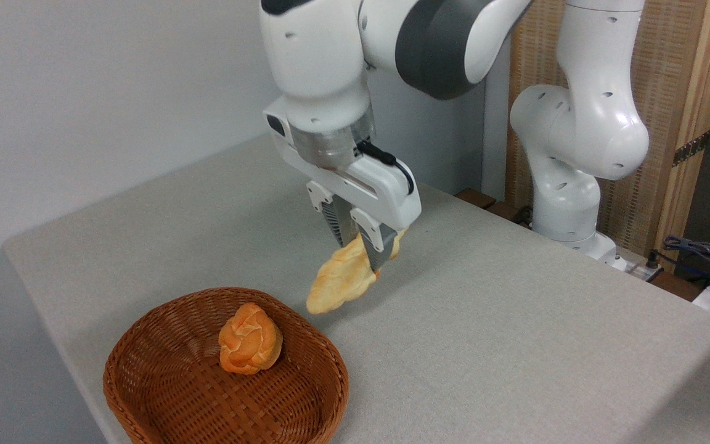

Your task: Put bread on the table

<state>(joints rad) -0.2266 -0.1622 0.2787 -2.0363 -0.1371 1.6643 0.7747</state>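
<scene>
Bread hangs tilted in the air, pinched between the gripper's fingers above the middle of the table, just beyond the basket holding a bun.

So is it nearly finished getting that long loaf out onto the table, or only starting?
Nearly finished, by the look of it. Done: the long pale golden twisted loaf is out of the brown wicker basket, where only the small round orange-brown bun remains. In hand: the end effector grips the loaf, tilted, in the air above the grey cloth-covered table. Left: lowering it onto the cloth and letting go.
</scene>
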